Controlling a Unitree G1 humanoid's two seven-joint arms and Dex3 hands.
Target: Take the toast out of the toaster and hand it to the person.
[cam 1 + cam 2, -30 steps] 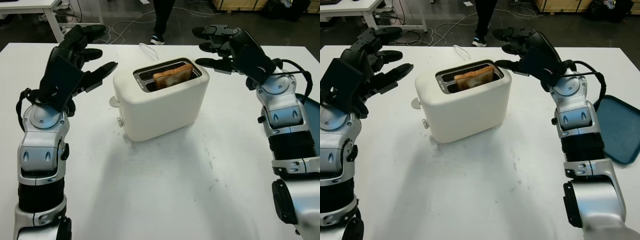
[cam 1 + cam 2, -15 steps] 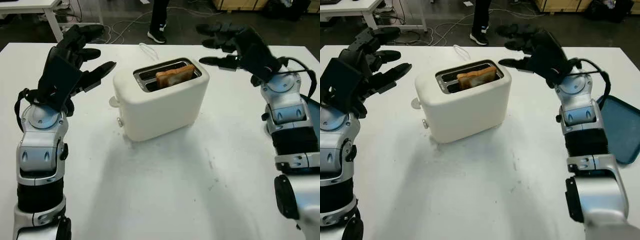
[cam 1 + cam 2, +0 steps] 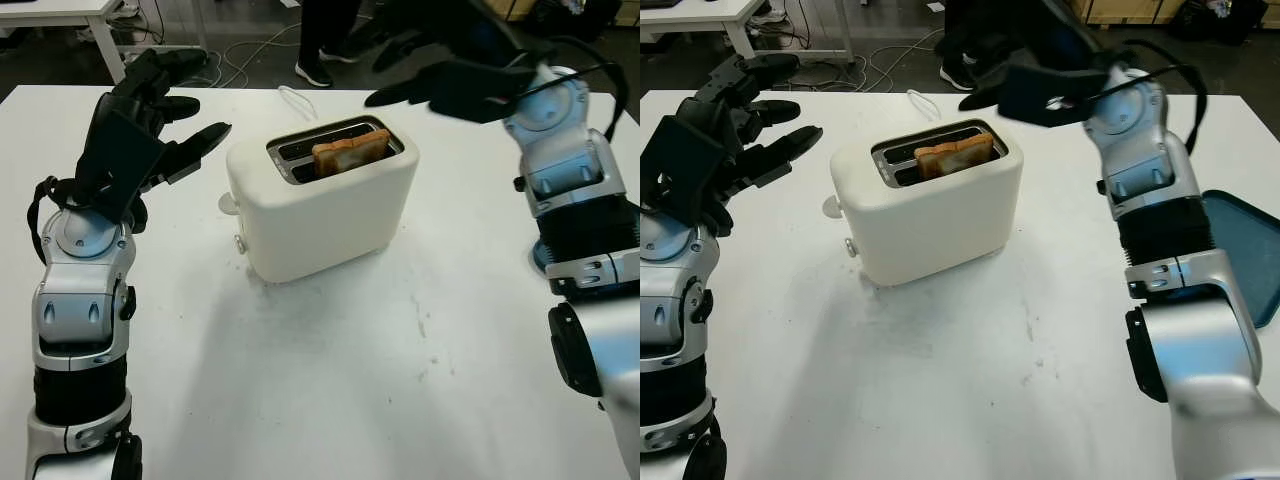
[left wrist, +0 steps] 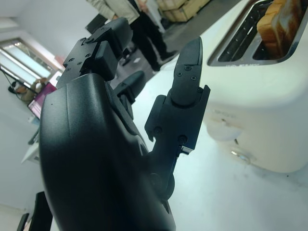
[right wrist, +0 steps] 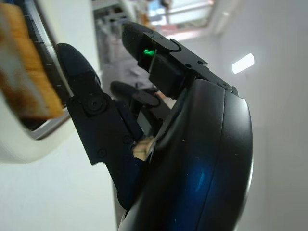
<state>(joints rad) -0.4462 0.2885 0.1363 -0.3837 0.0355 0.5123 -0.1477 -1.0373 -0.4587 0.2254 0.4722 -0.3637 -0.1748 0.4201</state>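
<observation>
Toaster [image 3: 320,195]: cream-white, smooth matte shell with rounded corners, standing mid-table and turned at an angle. Two long slots on top, framed by a dark metal rim. A round knob and a small lever sit on its left end.

Toast [image 3: 350,152]: one browned slice, coarse crumb with a darker crust, standing upright in the nearer slot with its top edge above the rim. The farther slot looks empty.

Table [image 3: 330,400]: flat white top, faintly scuffed and speckled in front of the toaster.

Left hand [image 3: 150,115]: black, hard-shelled, jointed segments with visible screw heads. Raised left of the toaster, apart from it, palm turned toward it. Open, holding nothing.

Right hand [image 3: 1040,85]: black, glossy shell. Raised above the table just right of and beyond the toaster's top, one finger pointing left toward the slots. Not touching toaster or toast. Open, nothing in it.

Right arm: silver casing with black ribbed joint sleeves and a black cable looping over the forearm.

Tray [image 3: 1240,255]: dark blue, shallow rimmed, at the right edge of the table, partly hidden by the right arm.

Person [image 3: 322,35]: dark trousers and a shoe, standing on the floor beyond the far table edge.

Floor beyond: loose cables; a white cord [image 3: 295,100] lies on the table behind the toaster.
</observation>
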